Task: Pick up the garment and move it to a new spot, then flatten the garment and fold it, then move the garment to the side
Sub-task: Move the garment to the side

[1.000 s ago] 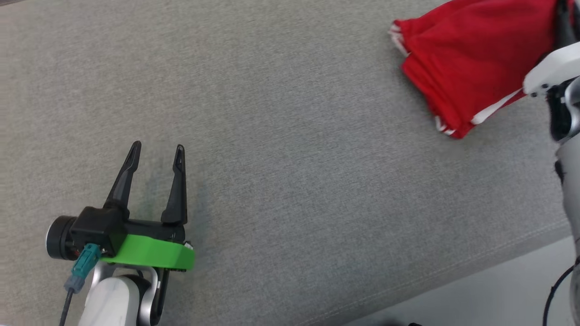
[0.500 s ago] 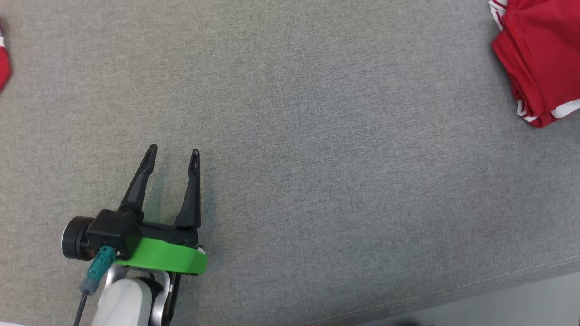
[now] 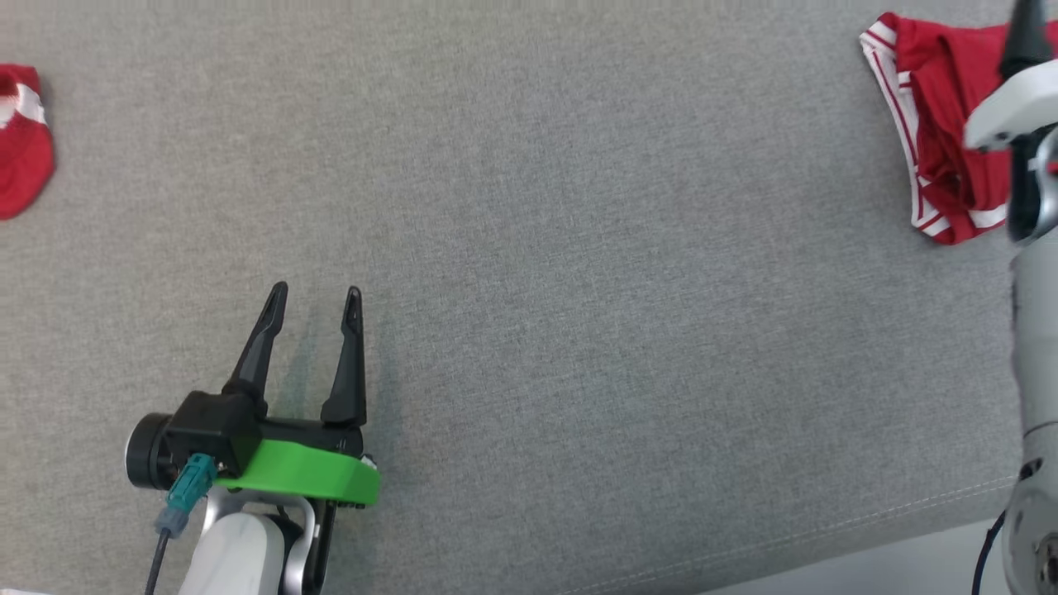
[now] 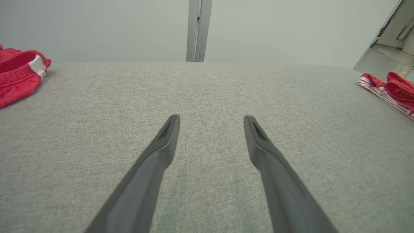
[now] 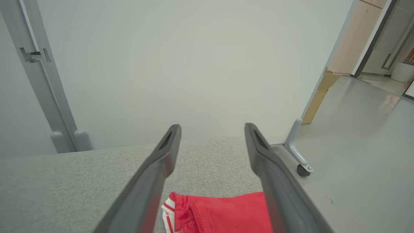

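Observation:
The garment point(image 3: 934, 124) is red with white stripes and lies folded at the far right of the grey fabric surface point(image 3: 579, 248). It also appears at the right edge of the left wrist view as the garment point(image 4: 394, 90). My right arm stands over its right part, with one dark finger point(image 3: 1023, 37) above it. In the right wrist view my right gripper point(image 5: 212, 127) is open, raised above the garment point(image 5: 223, 213), holding nothing. My left gripper point(image 3: 316, 291) rests open at the lower left, far from the garment, with bare fabric between its fingers point(image 4: 161, 152).
A second red and white garment point(image 3: 21, 140) lies at the far left edge, also in the left wrist view point(image 4: 17, 74). The surface's front seam point(image 3: 909, 516) runs at the lower right, with pale floor point(image 3: 909, 570) beyond. A castered frame leg point(image 5: 299, 158) stands past the surface's right end.
My right gripper has opened and let go of the garment, which now lies on the surface. The head view has shifted. The left gripper stays open in place.

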You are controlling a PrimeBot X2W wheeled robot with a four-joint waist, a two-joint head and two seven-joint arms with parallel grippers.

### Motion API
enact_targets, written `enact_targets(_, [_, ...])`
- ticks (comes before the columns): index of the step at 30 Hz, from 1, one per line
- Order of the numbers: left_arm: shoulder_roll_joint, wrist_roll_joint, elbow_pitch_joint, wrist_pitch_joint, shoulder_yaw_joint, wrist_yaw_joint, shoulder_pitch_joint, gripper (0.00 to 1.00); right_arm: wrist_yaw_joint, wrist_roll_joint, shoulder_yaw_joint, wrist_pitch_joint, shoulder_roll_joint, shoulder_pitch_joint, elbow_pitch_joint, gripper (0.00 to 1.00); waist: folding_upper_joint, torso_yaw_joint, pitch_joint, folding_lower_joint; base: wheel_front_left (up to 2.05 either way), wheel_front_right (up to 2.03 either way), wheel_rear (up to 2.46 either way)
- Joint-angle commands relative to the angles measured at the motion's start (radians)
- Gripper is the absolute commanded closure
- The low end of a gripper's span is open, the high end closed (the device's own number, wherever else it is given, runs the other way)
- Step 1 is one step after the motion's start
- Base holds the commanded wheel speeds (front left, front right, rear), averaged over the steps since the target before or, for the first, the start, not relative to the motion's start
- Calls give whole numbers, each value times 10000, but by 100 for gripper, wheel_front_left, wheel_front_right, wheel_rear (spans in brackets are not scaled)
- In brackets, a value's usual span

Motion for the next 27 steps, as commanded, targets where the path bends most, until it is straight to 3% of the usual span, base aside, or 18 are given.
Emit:
enact_targets(1, [-35,-129,189,-94,52,52,-118,0,-15,168,289,-27,97,266,-96,0,-1,-30,-577,-1,0,0,0])
enact_targets(10, [-345,-409,1369,-334,573,154,126,0,-15,1292,2331,-28,763,1926,-518,0,-1,340,-2049,-1,0,0,0])
enact_targets(16, [-574,-364,1359,-331,1035,249,728,0,-15,2116,3444,-29,1192,3470,-1193,0,-1,767,-2810,-1,0,0,0])
enact_targets(20, [-646,-263,1353,-333,1209,262,1146,0,-15,2498,3764,-29,1412,4611,-1926,0,-1,1152,-3177,-1,0,0,0])
enact_targets(27, [-711,-133,1255,-335,1395,278,1776,0,-16,2389,3479,-29,1712,6695,-3677,0,-1,1682,-3623,-1,0,0,0])
